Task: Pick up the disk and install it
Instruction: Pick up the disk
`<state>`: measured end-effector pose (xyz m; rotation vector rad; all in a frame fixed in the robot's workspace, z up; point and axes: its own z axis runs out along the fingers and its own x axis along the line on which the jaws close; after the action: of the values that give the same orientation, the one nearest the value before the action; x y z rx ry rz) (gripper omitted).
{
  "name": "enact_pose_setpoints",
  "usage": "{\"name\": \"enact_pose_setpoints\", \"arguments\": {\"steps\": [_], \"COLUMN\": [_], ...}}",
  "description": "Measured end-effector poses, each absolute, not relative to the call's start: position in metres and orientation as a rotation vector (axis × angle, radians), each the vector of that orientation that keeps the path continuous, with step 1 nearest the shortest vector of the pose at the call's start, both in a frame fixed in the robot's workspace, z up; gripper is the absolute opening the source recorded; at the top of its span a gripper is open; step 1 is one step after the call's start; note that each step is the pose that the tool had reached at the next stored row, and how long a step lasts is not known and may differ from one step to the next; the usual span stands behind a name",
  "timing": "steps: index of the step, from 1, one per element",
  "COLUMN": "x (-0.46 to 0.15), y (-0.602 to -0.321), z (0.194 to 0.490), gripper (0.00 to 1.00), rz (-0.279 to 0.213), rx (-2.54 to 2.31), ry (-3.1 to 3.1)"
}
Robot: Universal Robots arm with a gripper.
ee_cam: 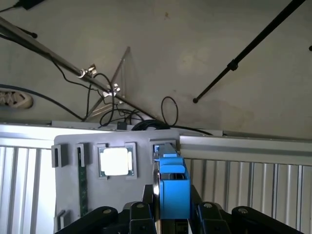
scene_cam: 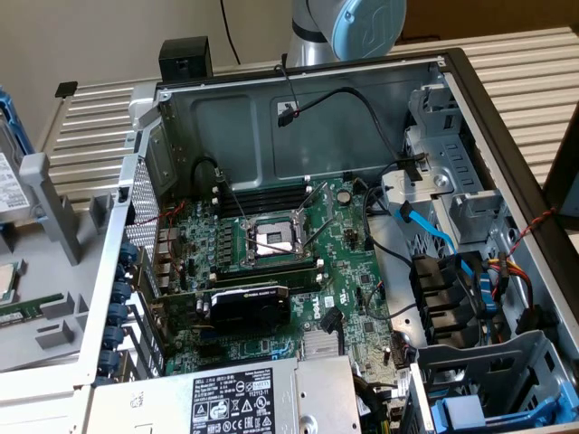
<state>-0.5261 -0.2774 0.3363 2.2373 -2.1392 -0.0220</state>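
Wrist view: the gripper [ee_cam: 171, 208] is clamped on the disk [ee_cam: 173, 181], pinching its flat faces so it stands edge-on at its slot in the grey holder [ee_cam: 142, 158], beside the processor chip [ee_cam: 116, 162]. That upright grip probably lets the blue frame slide straight out.

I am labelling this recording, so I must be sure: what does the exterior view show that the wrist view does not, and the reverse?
The exterior view adds the open computer case, its motherboard, the labelled power supply and the arm. The wrist view adds the claw at the disk and the floor with cables. Shared: the disk, at the exterior view's left edge, the processor chip in its gray holder, and the slatted table.
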Motion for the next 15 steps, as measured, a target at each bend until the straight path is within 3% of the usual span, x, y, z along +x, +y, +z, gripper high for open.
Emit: {"name": "enact_pose_setpoints", "arguments": {"steps": [15], "x": [-0.526], "y": [-0.274], "z": [0.353], "gripper": [0.37], "rz": [-0.008], "rx": [2.232], "ry": [-2.134]}}
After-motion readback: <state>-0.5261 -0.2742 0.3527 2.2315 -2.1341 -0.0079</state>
